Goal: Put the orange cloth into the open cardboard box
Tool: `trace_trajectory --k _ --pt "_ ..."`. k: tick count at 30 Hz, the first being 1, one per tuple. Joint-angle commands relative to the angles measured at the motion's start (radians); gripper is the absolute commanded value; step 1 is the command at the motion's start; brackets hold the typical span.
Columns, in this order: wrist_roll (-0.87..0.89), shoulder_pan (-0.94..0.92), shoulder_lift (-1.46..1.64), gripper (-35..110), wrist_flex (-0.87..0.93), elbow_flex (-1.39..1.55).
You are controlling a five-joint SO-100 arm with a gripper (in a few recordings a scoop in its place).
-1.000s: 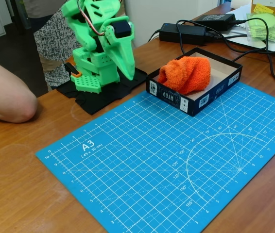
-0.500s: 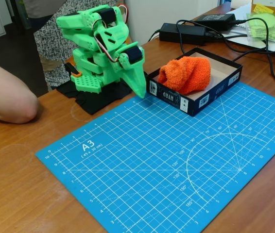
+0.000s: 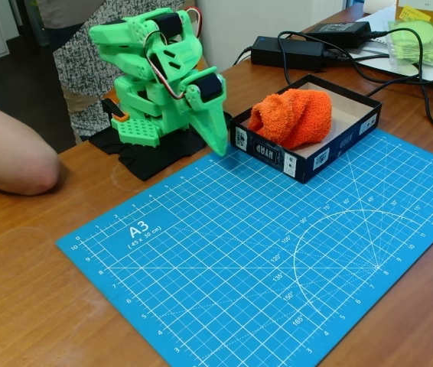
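The orange cloth (image 3: 291, 117) lies bundled inside the open cardboard box (image 3: 337, 147), a shallow dark box with white labels and a pale inside, at the far edge of the blue cutting mat. My green gripper (image 3: 219, 147) points down just left of the box's near-left corner, its tip close to the mat. Its fingers are together and hold nothing. The arm is folded low over its base.
A blue A3 cutting mat (image 3: 262, 252) covers the middle of the wooden table. Black power adapters (image 3: 287, 52) and cables lie behind the box, with a yellow-green item in clear plastic (image 3: 423, 38) at the far right. A person's arm (image 3: 10, 149) rests at the left edge.
The arm has folded down and the gripper has dropped to just above the mat left of the box. The cloth stays in the box.
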State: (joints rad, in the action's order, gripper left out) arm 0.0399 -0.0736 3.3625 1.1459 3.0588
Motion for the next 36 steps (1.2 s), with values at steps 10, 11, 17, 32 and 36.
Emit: trace_trajectory --k 10,11,17,32,36 --pt "0.034 -0.051 0.011 0 0.006 0.006" --pt "0.034 -0.049 0.011 0 0.006 0.006" --pt "0.037 -0.052 0.011 0 0.006 0.006" --pt "0.020 -0.028 0.011 0 0.006 0.006" --pt "0.015 -0.018 0.011 0 0.006 0.006"
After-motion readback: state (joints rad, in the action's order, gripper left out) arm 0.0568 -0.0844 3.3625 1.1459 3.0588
